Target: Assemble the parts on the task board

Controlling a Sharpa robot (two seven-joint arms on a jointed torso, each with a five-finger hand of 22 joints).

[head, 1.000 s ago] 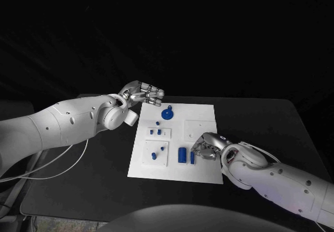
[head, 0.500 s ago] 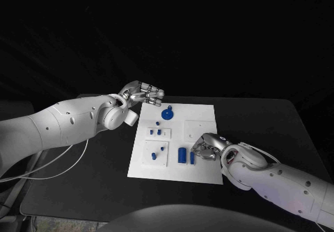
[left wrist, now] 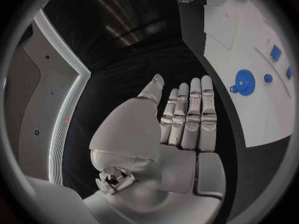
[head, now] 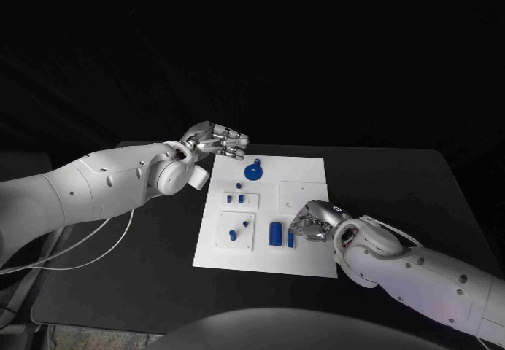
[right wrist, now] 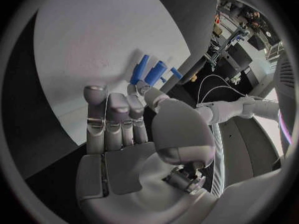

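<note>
i'm seeing my silver right hand (head: 314,222) curling over the slim blue peg (head: 290,238) near the white task board's (head: 305,171) front edge, possibly pinching it; left hand (head: 219,141) hanging empty, fingers close together, off its far-left corner. most blue parts are lying unassembled.

Head camera overhead; wrist cameras behind hands; all share the task board (head: 305,169).
</note>
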